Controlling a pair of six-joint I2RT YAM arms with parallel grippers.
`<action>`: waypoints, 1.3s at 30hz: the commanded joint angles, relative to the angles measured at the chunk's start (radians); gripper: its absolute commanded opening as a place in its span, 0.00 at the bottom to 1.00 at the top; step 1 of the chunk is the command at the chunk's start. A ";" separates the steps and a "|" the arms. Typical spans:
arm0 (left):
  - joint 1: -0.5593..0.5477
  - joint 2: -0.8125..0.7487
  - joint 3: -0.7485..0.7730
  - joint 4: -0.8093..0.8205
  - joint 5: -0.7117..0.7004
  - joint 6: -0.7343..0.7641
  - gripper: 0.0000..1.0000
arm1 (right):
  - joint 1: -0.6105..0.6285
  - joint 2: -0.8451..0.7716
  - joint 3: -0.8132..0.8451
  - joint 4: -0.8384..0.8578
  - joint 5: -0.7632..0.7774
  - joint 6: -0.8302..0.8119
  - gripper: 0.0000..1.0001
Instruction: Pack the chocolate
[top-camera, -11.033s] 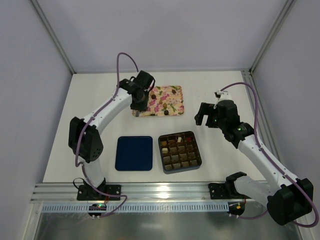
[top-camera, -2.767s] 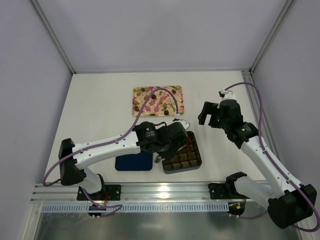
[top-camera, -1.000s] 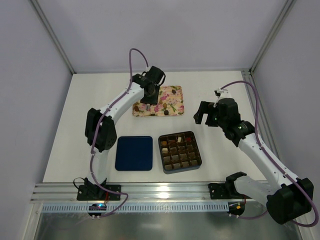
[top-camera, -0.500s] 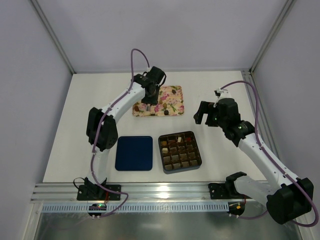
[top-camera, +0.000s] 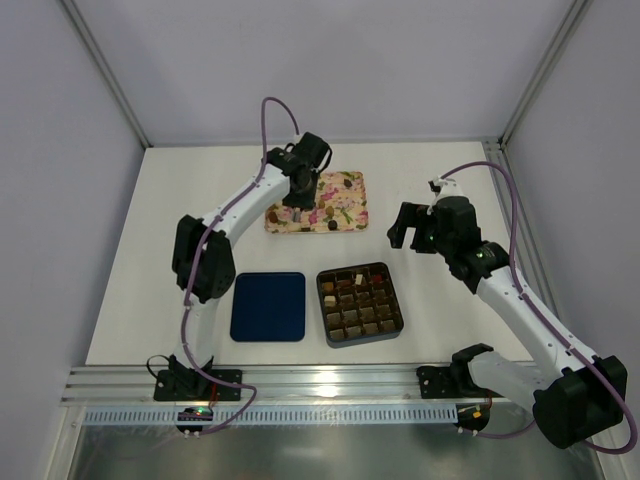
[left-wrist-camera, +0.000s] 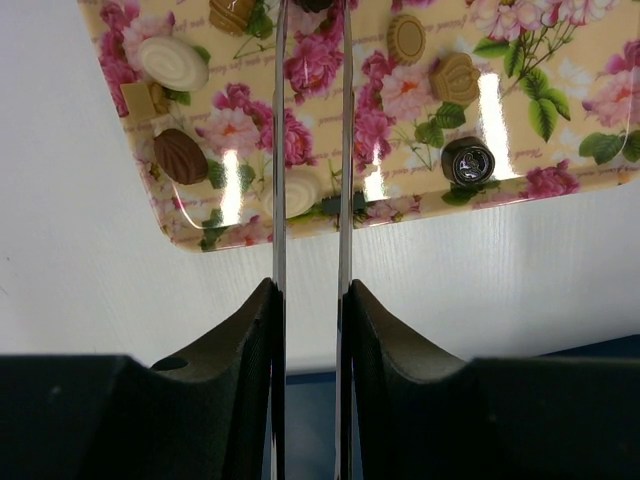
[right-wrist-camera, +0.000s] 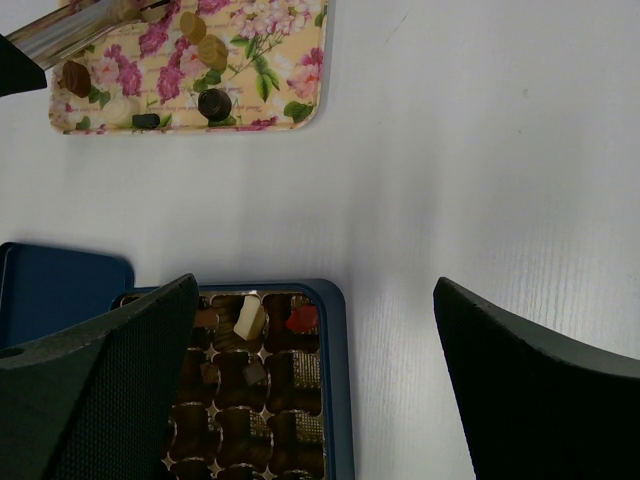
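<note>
Several loose chocolates lie on the floral tray (top-camera: 345, 183), among them a white oval (left-wrist-camera: 172, 62), a brown one (left-wrist-camera: 180, 156) and a dark round one (left-wrist-camera: 467, 160). My left gripper (top-camera: 298, 203) reaches down onto the tray's left part. Its long metal blades stand a narrow gap apart, with a dark chocolate (left-wrist-camera: 315, 4) between them at the frame's top edge. The dark grid box (top-camera: 398, 300) holds several pieces, including a whitish one (right-wrist-camera: 249, 318) and a red one (right-wrist-camera: 301, 318). My right gripper (top-camera: 408, 228) is open and empty, hovering right of the tray.
A flat dark blue lid (top-camera: 268, 306) lies left of the box, also in the right wrist view (right-wrist-camera: 50, 285). The tray (right-wrist-camera: 290, 60) sits behind the box. Grey walls and metal posts bound the table; a rail runs along the near edge.
Over the last second only the left arm has moved a little. About three seconds ago the left arm was down over the box; it now reaches over the tray. The right arm has stayed put.
</note>
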 joint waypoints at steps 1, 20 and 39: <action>0.006 -0.080 0.025 -0.003 0.010 0.015 0.27 | -0.004 0.002 0.000 0.039 -0.006 -0.014 1.00; -0.011 -0.282 -0.155 -0.005 0.105 -0.005 0.26 | -0.004 0.002 0.007 0.028 0.029 -0.008 1.00; -0.128 -0.578 -0.365 -0.014 0.191 -0.039 0.26 | -0.010 0.034 0.026 0.030 0.052 0.040 1.00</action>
